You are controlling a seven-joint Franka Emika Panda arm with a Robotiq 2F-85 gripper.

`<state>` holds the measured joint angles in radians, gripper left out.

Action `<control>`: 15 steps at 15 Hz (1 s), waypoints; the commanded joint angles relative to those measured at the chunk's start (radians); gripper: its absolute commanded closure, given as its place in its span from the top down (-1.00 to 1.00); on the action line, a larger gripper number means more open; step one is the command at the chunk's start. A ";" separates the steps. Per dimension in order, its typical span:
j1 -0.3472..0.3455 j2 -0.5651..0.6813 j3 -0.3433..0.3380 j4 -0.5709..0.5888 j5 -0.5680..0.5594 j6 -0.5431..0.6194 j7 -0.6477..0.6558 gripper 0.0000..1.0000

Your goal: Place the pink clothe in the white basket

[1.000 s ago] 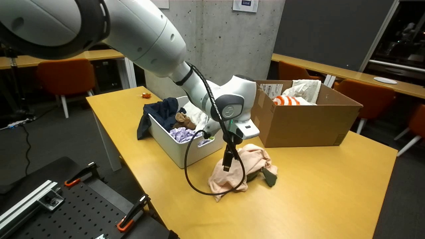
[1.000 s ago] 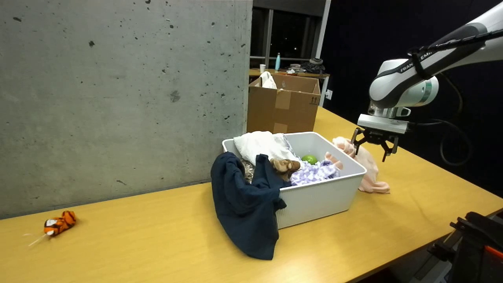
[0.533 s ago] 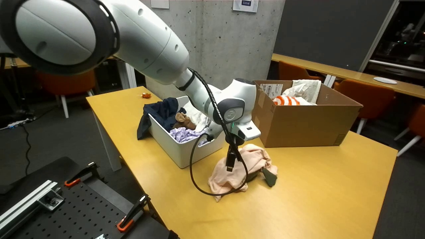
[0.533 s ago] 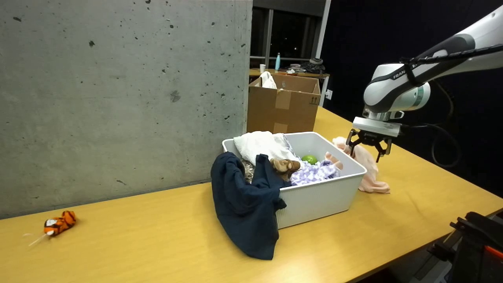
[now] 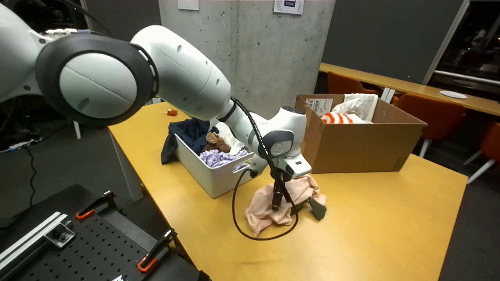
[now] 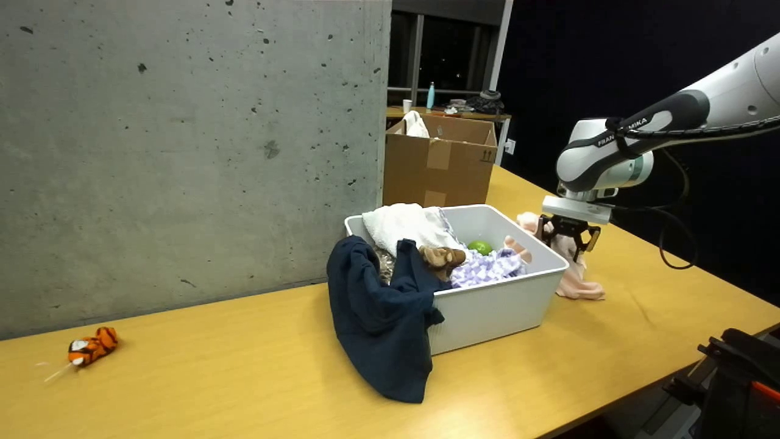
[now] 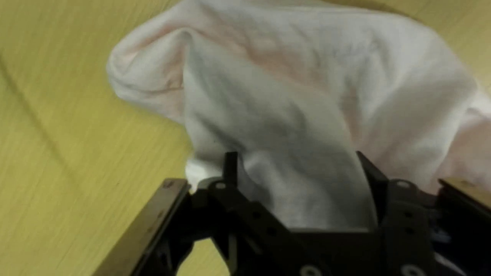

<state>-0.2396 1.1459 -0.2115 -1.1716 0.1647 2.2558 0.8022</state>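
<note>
We see the pink cloth (image 5: 262,206) heaped on the yellow table (image 5: 371,226), outside the white basket (image 6: 493,317) and near a wall with a handle slot. In an exterior view, tabletop stretches from the cloth to the table's edges, while a cardboard box (image 5: 363,150) stands farther back. The gripper (image 7: 301,168) points down at the cloth — its fingers spread apart, with folds showing between them; whether they touch it, we cannot tell. The cloth looks soft and matte, with rounded creases; the basket is stiff, its corners rounded — navy fabric (image 6: 381,329) drapes over one corner of its rim.
</note>
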 commanded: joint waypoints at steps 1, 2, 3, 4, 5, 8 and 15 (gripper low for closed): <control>-0.010 0.014 -0.005 0.055 0.001 -0.028 -0.008 -0.16; -0.011 -0.001 -0.007 0.039 0.001 -0.020 -0.010 -0.29; -0.012 -0.006 -0.007 0.038 0.001 -0.018 -0.010 -0.46; -0.016 -0.022 -0.007 0.023 -0.002 -0.012 -0.010 -0.60; -0.020 -0.026 -0.008 0.022 -0.001 -0.012 -0.013 -0.77; -0.032 -0.070 -0.018 -0.012 -0.002 -0.010 -0.017 -1.00; -0.061 -0.248 -0.085 -0.115 -0.004 -0.005 -0.032 -0.98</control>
<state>-0.2931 1.0127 -0.2764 -1.1996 0.1647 2.2576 0.7922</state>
